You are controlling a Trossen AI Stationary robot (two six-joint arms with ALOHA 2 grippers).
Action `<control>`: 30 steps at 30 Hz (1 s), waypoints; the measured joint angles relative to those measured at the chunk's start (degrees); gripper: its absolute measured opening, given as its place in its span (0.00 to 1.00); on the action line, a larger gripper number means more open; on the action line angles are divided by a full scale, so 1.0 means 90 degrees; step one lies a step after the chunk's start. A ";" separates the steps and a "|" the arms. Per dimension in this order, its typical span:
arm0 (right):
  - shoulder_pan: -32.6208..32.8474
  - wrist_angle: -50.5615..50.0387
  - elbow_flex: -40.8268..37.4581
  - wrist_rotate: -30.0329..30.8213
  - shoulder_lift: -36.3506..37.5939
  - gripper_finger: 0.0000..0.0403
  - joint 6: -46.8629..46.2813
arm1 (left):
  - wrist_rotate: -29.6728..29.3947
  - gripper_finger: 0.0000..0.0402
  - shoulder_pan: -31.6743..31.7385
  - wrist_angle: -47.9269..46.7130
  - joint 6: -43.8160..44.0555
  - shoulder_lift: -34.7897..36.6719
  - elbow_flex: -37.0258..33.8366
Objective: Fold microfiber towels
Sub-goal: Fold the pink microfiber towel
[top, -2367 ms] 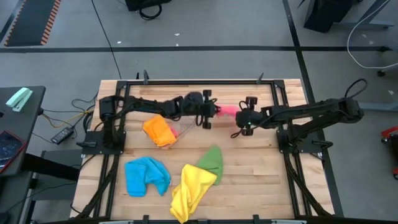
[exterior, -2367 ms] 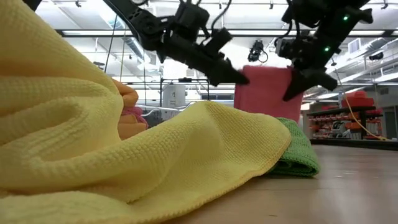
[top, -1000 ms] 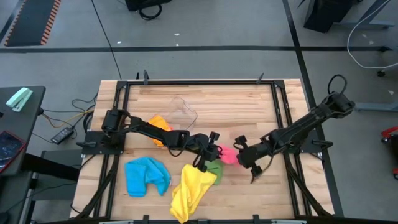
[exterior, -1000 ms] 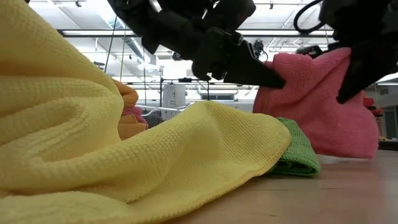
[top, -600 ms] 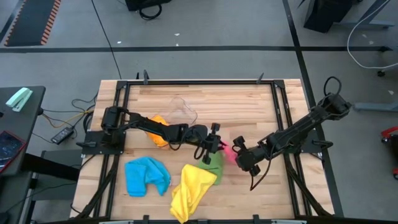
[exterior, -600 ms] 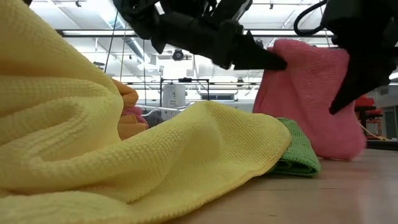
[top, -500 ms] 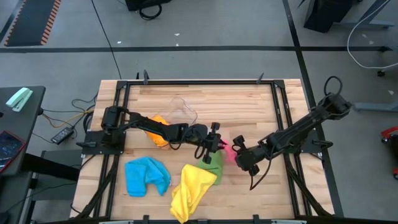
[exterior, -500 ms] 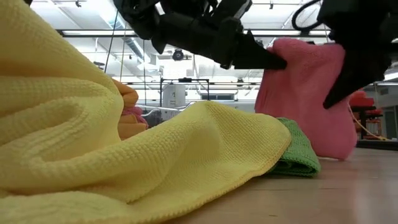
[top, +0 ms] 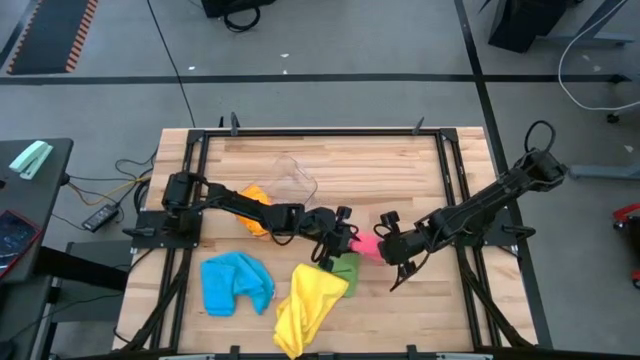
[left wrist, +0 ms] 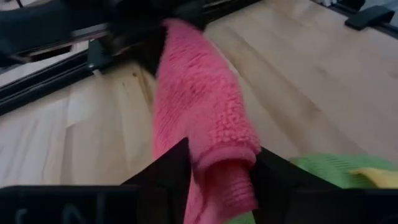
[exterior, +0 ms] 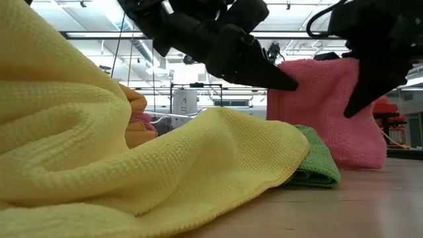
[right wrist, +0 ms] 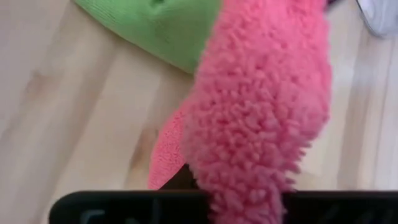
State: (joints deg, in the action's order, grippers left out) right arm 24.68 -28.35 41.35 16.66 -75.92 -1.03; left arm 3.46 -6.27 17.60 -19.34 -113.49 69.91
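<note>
Microfiber towels, five pieces, placed here against the pink towel [top: 366,246] as landmark; listed from the desk's front edge backward.

1. Yellow towel [top: 308,303]: rumpled heap on the wooden desk [top: 400,170], in front of the pink towel and to its left. Fills the foreground of the low view [exterior: 132,165].
2. Blue towel [top: 235,282]: crumpled, beyond the yellow one on the left, well apart from the pink towel.
3. Green towel [top: 345,267]: lies flat, partly under the yellow towel, just beside and below the pink towel's hanging edge [exterior: 317,165].
4. Pink towel: held up off the desk, stretched between the two hands, lower edge touching or nearly touching the desk [exterior: 327,112].
   - Left hand [top: 335,238]: at the towel's left upper corner. Fingers stand spread on either side of the cloth [left wrist: 205,137]; whether they press it cannot be told.
   - Right hand [top: 388,238]: at the towel's right upper corner, fingers pressed together, pinching the cloth [right wrist: 261,106].
5. Orange towel [top: 256,205]: bunched, behind and to the left of the pink towel, partly under the left arm.
6. Clear plastic tub [top: 292,178]: farthest back, behind the pink towel and to its left, just beside the orange towel.
</note>
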 joint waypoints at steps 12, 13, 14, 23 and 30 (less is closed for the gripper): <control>-0.1059 -0.1515 0.0486 0.0887 -0.0042 0.04 0.0056 | -0.0070 0.50 0.0372 -0.1333 -0.0204 0.0977 -0.0002; -0.1229 -0.1519 0.0485 0.0919 -0.0068 0.04 0.0113 | -0.0071 0.50 0.0400 -0.1401 -0.0178 0.1032 0.0000; -0.1398 -0.1505 0.0485 0.0962 -0.0080 0.04 0.0162 | -0.0075 0.50 0.0407 -0.1609 -0.0162 0.1102 -0.0005; -0.3050 -0.1269 0.1039 0.2192 -0.0083 0.04 0.1488 | -0.0055 0.43 0.0212 -0.2217 -0.0148 0.1156 -0.0005; -0.3823 -0.0850 0.1556 0.3128 -0.0078 0.03 0.1900 | -0.0068 0.40 0.0171 -0.2389 -0.0132 0.1207 -0.0001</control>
State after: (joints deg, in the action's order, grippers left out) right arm -9.72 -36.00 55.35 44.81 -76.62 16.07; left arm 2.85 -4.73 -3.90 -20.53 -102.63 69.90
